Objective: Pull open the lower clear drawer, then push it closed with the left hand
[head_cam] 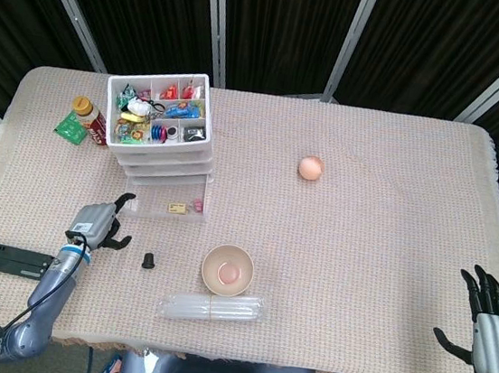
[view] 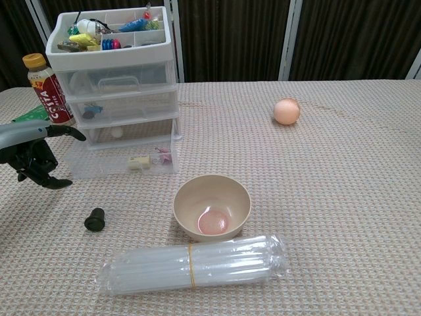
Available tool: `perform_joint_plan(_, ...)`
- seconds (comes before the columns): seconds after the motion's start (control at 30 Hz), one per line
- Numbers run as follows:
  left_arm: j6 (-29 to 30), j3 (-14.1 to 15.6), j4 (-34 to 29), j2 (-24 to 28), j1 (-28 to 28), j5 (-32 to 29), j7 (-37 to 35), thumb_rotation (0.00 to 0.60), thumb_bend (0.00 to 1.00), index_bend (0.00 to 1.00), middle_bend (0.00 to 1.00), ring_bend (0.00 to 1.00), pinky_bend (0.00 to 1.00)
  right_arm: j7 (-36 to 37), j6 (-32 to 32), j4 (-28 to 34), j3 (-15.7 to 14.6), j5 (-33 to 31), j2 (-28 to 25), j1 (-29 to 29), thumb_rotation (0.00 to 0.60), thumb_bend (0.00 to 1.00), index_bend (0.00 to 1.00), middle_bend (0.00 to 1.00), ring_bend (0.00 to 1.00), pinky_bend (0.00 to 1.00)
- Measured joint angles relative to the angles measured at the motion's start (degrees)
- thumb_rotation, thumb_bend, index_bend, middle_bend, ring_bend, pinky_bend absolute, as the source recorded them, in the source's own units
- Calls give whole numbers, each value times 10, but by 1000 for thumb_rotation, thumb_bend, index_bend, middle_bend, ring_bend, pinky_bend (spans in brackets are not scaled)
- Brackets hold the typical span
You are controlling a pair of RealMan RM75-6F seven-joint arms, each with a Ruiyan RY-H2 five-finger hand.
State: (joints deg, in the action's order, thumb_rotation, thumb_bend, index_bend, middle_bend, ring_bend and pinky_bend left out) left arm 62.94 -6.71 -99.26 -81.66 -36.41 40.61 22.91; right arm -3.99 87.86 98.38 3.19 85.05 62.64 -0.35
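The white drawer unit (head_cam: 160, 139) (view: 118, 85) stands at the back left, its top tray full of small items. Its lower clear drawer (head_cam: 165, 205) (view: 112, 164) is pulled out toward me, with a few small bits inside. My left hand (head_cam: 99, 223) (view: 33, 157) is just left of the drawer's front left corner. Its fingers are spread and it holds nothing; whether a fingertip touches the drawer I cannot tell. My right hand (head_cam: 490, 323) hangs open over the table's near right corner and shows only in the head view.
A small black cap (head_cam: 147, 260) (view: 95, 219) lies near my left hand. A beige bowl (head_cam: 226, 269) (view: 212, 205) and a bundle of clear tubes (head_cam: 212, 307) (view: 194, 264) sit at the front. A pink ball (head_cam: 311, 168) (view: 287, 111) lies mid-table; a bottle (head_cam: 87, 118) (view: 47, 92) stands left of the unit.
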Motion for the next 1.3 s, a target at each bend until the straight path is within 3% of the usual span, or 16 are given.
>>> perform_joint_plan(0.17, 15, 27, 4, 10, 3, 88, 17, 600, 81, 218, 867, 807, 676, 0, -1, 0, 0, 0, 0, 0, 600, 75, 92, 0, 0, 0)
perform_joint_plan(0.4, 38, 87, 16, 29, 9, 265, 41, 600, 83, 376, 976, 881, 702, 0, -1, 0, 0, 0, 0, 0, 600, 75, 91, 0, 0, 0)
perform_joint_plan(0.47, 38, 103, 12, 37, 10, 290, 50, 600, 83, 398, 991, 889, 707, 0, -1, 0, 0, 0, 0, 0, 600, 76, 92, 0, 0, 0)
perform_joint_plan(0.8, -14, 117, -7, 38, -7, 282, 128, 600, 98, 403, 998, 894, 710, 0, 0, 0, 1, -2, 0, 0, 600, 76, 92, 0, 0, 0)
perform_joint_plan(1.3, -48, 110, 38, -21, -24, 252, 189, 600, 115, 370, 998, 894, 710, 4, 0, 2, 2, -4, -2, -1, 600, 75, 92, 0, 0, 0)
